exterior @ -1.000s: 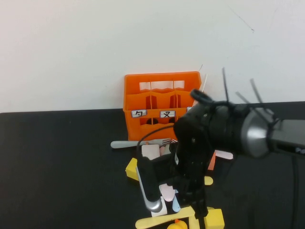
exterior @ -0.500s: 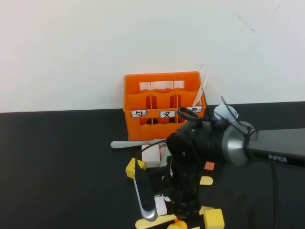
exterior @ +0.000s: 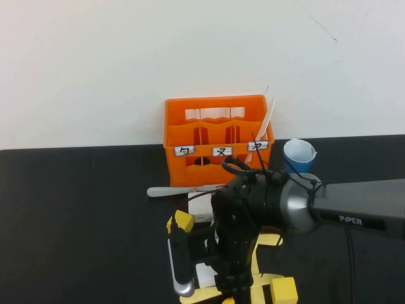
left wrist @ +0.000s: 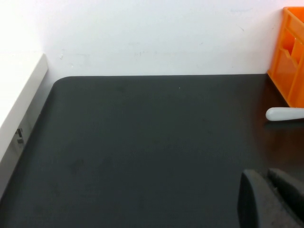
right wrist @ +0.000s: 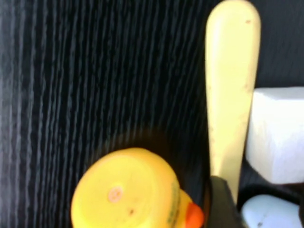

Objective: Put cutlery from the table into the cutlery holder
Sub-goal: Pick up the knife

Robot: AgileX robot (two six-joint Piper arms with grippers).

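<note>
Right gripper point(exterior: 235, 292) low, near front edge; left gripper point(left wrist: 270, 197) parked.

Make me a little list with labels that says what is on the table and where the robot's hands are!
holder: orange cutlery holder at the table's far edge, white piece standing in its right slot
loose cutlery: yellow handle beside the duck; white piece in front of holder
right gripper: low over the pile
left gripper: over bare table
cup: blue cup, right of holder

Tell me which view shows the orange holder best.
High view: the whole cutlery holder shows, labels and dividers included, behind the right pincer low over the clutter. Left wrist view catches only one corner; right wrist view shows none. The left pincer is parked.
</note>
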